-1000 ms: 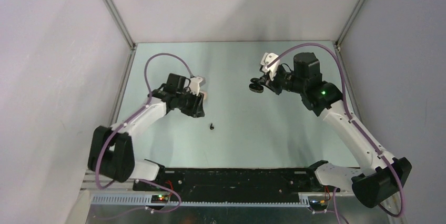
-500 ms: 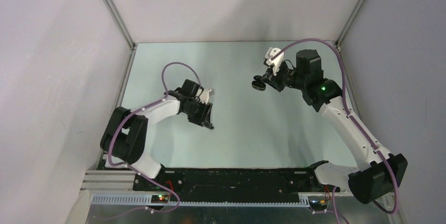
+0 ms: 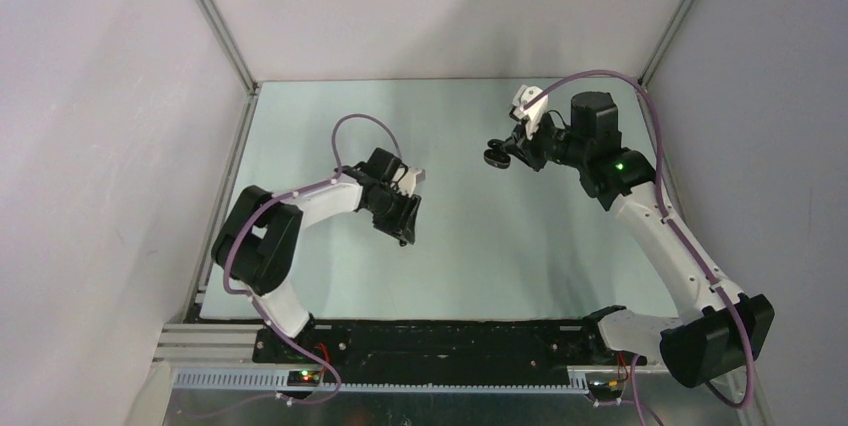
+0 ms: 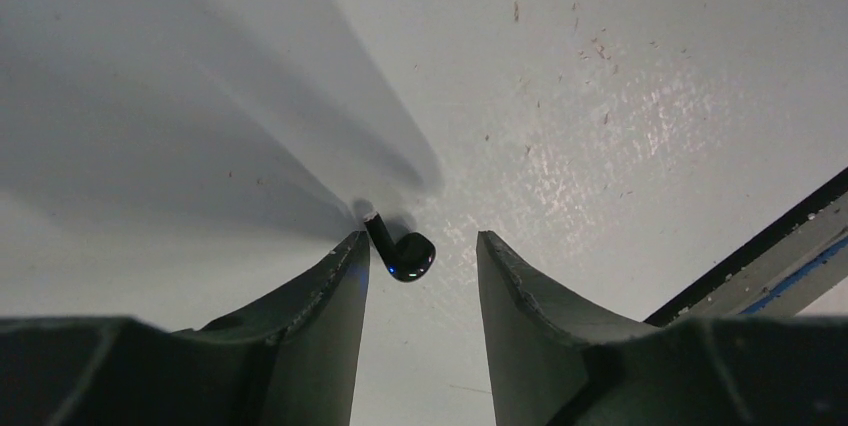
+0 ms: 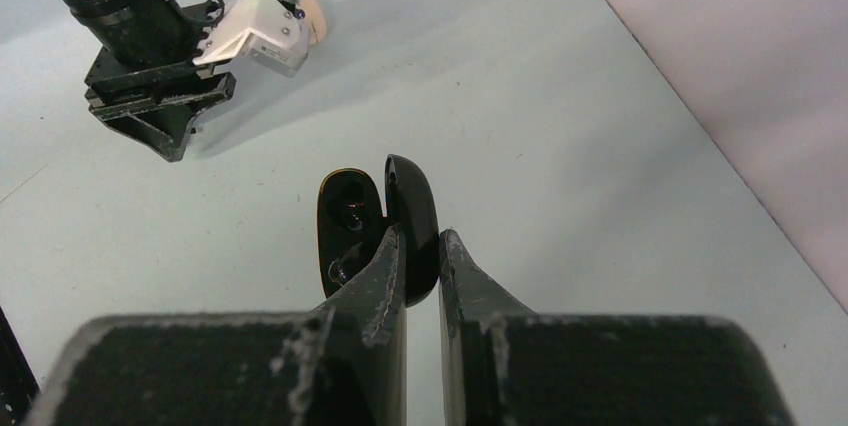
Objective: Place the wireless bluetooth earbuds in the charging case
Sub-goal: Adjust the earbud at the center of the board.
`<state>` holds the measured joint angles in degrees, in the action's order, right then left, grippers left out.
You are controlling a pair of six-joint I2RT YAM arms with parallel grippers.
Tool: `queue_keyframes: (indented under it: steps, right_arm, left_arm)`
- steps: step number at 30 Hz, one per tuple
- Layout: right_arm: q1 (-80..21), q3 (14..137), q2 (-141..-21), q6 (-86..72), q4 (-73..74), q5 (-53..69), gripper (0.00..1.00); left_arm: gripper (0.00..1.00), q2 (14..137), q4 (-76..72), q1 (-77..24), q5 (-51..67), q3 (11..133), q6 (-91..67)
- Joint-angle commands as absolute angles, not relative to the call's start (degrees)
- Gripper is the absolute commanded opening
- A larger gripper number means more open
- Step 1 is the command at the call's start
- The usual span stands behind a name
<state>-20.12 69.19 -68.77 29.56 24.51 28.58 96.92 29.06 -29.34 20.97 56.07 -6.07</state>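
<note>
A glossy black earbud (image 4: 405,251) lies on the table, its stem pointing away from me. My left gripper (image 4: 420,237) is open and low over it, one finger on each side, the left finger close to the stem. In the top view the left gripper (image 3: 405,229) partly hides the bud. My right gripper (image 5: 421,234) is shut on one half of an open black charging case (image 5: 350,211) and holds it above the table at the back right; the case also shows in the top view (image 3: 493,156). No other buds are in view.
A small cream rounded object (image 5: 317,18) lies on the table, partly hidden behind the left wrist's white camera mount (image 5: 255,38). The black front rail (image 3: 450,336) runs along the table's near edge. Enclosure walls stand at the back and both sides.
My left gripper has swung right and nearer, over the black earbud, which now is partly hidden in the top view. My right gripper has shifted slightly back and right with the case.
</note>
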Motion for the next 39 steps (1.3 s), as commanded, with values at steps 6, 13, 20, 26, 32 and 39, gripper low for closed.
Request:
queue_keyframes:
  steps: [6,13,20,26,32,39]
  right_arm:
    - [-19.7,69.2,-68.0,29.0,20.8,30.2,0.0]
    - [-19.6,69.2,-68.1,29.0,20.5,30.2,0.0]
    - [-19.2,69.2,-68.3,29.3,20.1,30.6,0.0]
    - [-19.2,69.2,-68.6,29.1,19.7,30.5,0.0]
    - [-19.2,69.2,-69.2,29.0,19.0,30.9,0.0]
    - [-19.2,69.2,-68.9,29.2,18.9,30.8,0.0]
  left_arm:
    - [0.52,95.0,30.6,-31.2,13.5,57.1,-6.1]
    - [0.51,94.7,31.9,-33.9,11.2,56.5,-5.6]
    - [0.44,97.0,32.8,-34.1,10.3,57.4,-5.7]
    - [0.36,98.4,33.1,-34.1,8.9,58.0,-5.5]
    - [0.25,99.1,33.1,-34.1,10.4,59.3,-3.7]
    - [0.06,96.9,38.8,-32.7,13.5,61.9,0.8]
